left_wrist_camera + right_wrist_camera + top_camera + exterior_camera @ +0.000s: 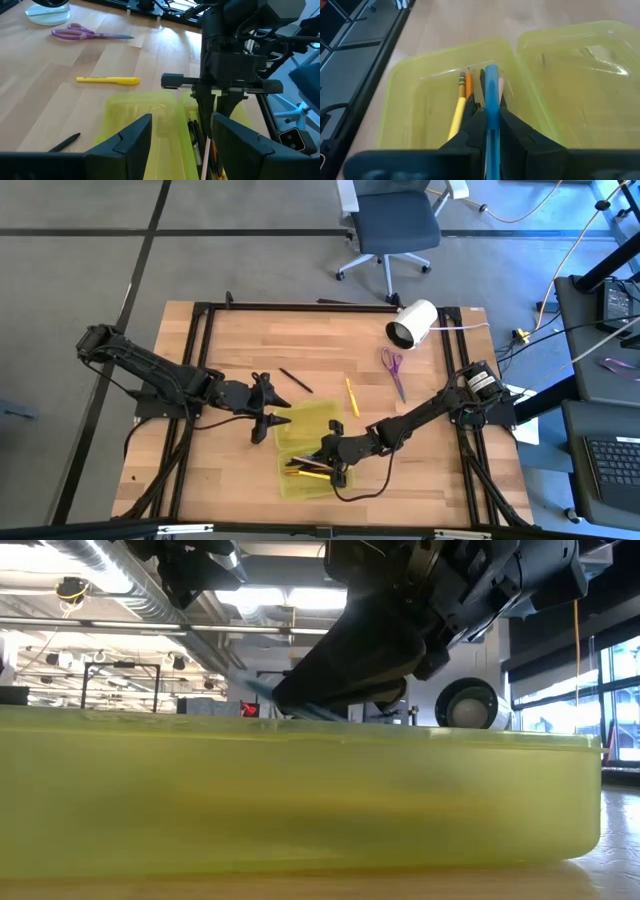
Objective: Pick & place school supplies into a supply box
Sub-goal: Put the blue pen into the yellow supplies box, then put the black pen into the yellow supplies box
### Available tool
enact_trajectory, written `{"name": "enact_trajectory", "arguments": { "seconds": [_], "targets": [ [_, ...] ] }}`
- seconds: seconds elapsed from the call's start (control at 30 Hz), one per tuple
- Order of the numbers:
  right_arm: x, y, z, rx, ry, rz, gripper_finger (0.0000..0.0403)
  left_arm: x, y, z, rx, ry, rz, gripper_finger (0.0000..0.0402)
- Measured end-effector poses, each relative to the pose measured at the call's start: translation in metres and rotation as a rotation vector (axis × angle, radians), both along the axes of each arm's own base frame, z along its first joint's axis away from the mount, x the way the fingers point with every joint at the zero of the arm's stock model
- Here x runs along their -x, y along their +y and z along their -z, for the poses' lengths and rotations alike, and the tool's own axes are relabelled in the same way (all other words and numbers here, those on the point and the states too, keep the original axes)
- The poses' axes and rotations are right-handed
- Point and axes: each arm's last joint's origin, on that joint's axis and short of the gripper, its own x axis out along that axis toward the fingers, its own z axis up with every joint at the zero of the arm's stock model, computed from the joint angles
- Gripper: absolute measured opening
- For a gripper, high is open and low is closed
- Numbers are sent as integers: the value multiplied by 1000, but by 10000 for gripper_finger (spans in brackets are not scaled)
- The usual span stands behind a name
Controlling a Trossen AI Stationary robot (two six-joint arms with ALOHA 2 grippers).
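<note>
Roughly halfway, I'd guess. The right gripper (491, 131) is clenched on a blue pen (491, 95) and hangs over the open tray of the yellow-green pencil case (292, 488), pen pointing along the tray, so this one looks about to be dropped in. Already in the tray: a yellow pencil (459, 107) with an orange end plus a couple of darker sticks right beside it.

Still out on the bench (230, 345), all on the far side of the case: a yellow pen (352, 396) just beyond the flipped-open lid (305, 420), the purple scissors (393, 369) further out near the white cylinder (413, 324), and a black pen (295, 380) off toward the left arm's side. So at least three more pieces to go.

The left gripper (268, 421) sits next to the lid with its fingers spread and nothing between them.

Hard to make out: the low view is basically a wall of yellow plastic, so no counting from there. From above, the right arm covers part of the tray, so I can't tell exactly how many pens are inside.
</note>
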Motion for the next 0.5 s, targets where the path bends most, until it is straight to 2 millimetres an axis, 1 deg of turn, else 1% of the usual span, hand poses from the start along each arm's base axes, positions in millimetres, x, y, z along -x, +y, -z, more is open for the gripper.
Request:
{"name": "enact_trajectory", "arguments": {
  "seconds": [0.23,0.5],
  "targets": [
    [1,0,1,-5,14,-20,47,0,0,0,-1,0,0,196],
    [1,1,12,-5,55,-44,80,0,0,0,-1,0,0,196]
  ]
}}
